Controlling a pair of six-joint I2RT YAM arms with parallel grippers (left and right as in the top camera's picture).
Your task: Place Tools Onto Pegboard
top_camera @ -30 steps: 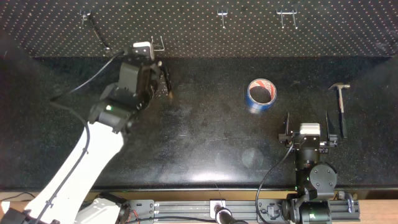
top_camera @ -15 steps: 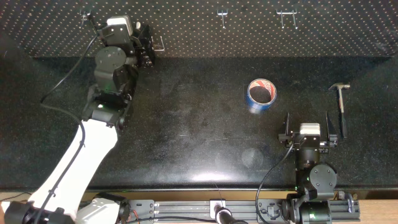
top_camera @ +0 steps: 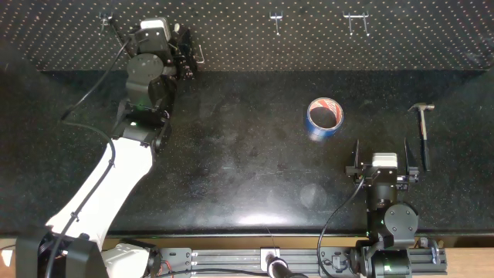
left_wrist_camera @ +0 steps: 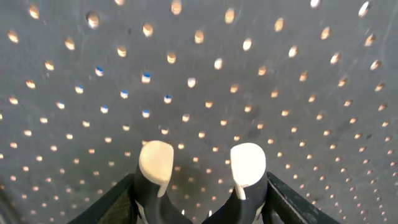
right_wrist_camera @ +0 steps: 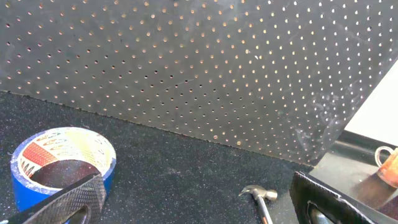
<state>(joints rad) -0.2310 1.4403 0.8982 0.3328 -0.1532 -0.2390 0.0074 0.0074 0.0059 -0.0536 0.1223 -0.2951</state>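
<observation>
My left gripper (top_camera: 184, 48) is raised against the pegboard (top_camera: 309, 35) at the upper left, beside a wire hook (top_camera: 199, 54). In the left wrist view its pale fingertips (left_wrist_camera: 155, 163) stand apart, open, with bare perforated board (left_wrist_camera: 199, 74) showing between them. A thin dark tool (top_camera: 116, 31) hangs on the board left of that arm. A blue tape roll (top_camera: 324, 116) (right_wrist_camera: 62, 160) lies on the black table, and a hammer (top_camera: 422, 130) (right_wrist_camera: 261, 196) lies at the right. My right gripper (top_camera: 382, 158) (right_wrist_camera: 193, 214) rests open, low near the table's front, between the tape and the hammer.
Two more hooks (top_camera: 276, 19) (top_camera: 355, 22) stick out of the pegboard's upper middle and right. The black tabletop (top_camera: 247, 154) spreads bare between the arms. A wooden strip (top_camera: 463, 239) edges the table at the right and front.
The left arm lifted from the back of the table up to the pegboard, then shifted slightly right toward the hook. The right arm, tape and hammer stayed put.
</observation>
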